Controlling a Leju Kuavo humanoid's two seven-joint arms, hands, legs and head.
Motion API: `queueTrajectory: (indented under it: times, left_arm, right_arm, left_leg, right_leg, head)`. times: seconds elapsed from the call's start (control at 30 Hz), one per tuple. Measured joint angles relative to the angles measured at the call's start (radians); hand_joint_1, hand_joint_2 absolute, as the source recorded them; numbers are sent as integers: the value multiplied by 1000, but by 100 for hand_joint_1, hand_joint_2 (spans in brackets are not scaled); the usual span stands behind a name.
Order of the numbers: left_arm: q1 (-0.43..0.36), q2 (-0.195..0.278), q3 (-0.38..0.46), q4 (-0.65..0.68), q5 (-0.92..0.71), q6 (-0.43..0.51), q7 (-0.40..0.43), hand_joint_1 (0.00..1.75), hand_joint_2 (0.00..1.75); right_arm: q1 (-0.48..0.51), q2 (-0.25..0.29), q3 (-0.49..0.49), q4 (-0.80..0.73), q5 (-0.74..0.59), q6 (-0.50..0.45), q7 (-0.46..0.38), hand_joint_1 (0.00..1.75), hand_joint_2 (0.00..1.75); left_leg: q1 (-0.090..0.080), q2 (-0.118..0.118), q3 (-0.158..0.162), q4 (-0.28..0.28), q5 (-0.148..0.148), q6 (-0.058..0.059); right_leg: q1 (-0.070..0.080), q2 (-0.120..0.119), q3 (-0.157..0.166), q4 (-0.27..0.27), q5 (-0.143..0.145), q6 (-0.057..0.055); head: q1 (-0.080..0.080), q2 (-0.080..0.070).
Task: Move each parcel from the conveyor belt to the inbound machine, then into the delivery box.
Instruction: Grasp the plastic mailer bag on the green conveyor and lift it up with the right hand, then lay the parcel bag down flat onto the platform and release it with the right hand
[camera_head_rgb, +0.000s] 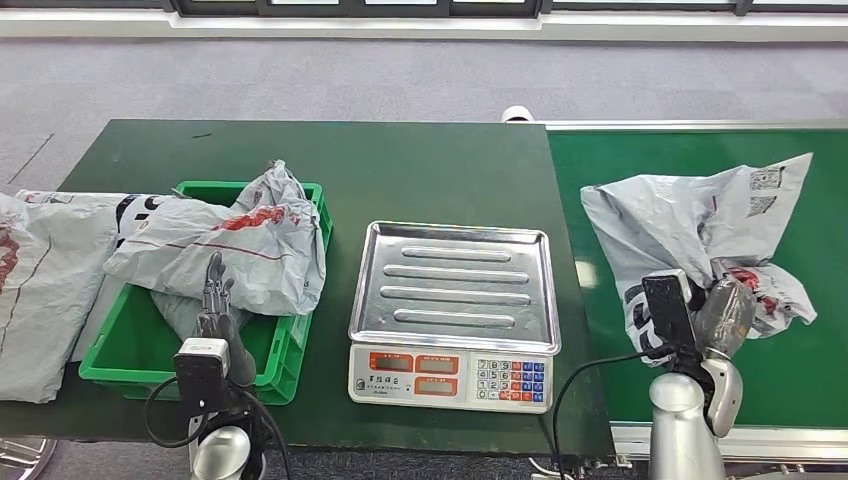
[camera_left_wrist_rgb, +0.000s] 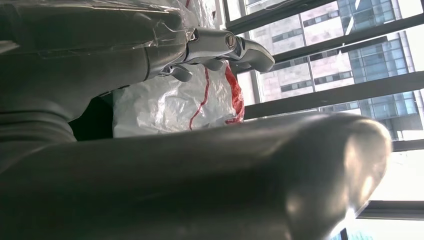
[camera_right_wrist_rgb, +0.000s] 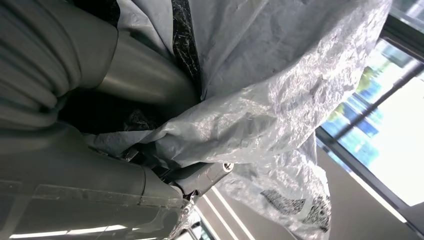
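1. Grey carpet and a window sill are seen behind a dark green table (camera_head_rgb: 400, 170) in the head view, with a brighter green conveyor belt (camera_head_rgb: 800, 370) butted against its right end. A steel-trayed scale (camera_head_rgb: 452, 300), taken to be the inbound machine, stands at mid-table. A green crate (camera_head_rgb: 290, 350), judged to be the delivery box, already holds one crumpled grey parcel (camera_head_rgb: 240, 250); another flattened grey bag (camera_head_rgb: 40, 290) lies just beside it. The left hand (camera_head_rgb: 215, 300) is raised near the crate with nothing held and its fingers apart. The right hand (camera_head_rgb: 725, 315) holds a parcel up above the belt (camera_head_rgb: 690, 215).

2. Window frames and buildings fill the background of the left wrist view. The left hand's fingers (camera_left_wrist_rgb: 235, 47) are seen loosely extended, close to the boxed parcel's (camera_left_wrist_rgb: 175, 105) white, red-marked film but not gripping it.

3. Bright windows also back the right wrist view. Wrinkled grey film of the belt parcel (camera_right_wrist_rgb: 280, 100) is gathered across the right hand (camera_right_wrist_rgb: 200, 180), so a grasp on a fold is judged to be made. The bag is judged light, soft and slippery; a bunched fold near its bulk is the better hold, since loose film may slip.
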Motion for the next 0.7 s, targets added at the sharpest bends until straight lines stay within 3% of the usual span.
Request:
queueTrajectory:
  times: [0.53, 0.7]
  left_arm:
    - [15, 0, 0, -20, -1, 3, 1, 0, 0]
    - [11, 0, 0, -19, -1, -5, 3, 0, 0]
  right_arm:
    - [118, 50, 50, -292, 2, -34, -10, 175, 175]
    - [165, 69, 76, -395, 41, -93, -17, 175, 175]
  left_leg:
    - [0, 0, 0, 0, 0, 0]
    - [0, 0, 0, 0, 0, 0]
  right_leg:
    - [0, 0, 0, 0, 0, 0]
    - [0, 0, 0, 0, 0, 0]
  head:
    - [0, 0]
    - [0, 0]
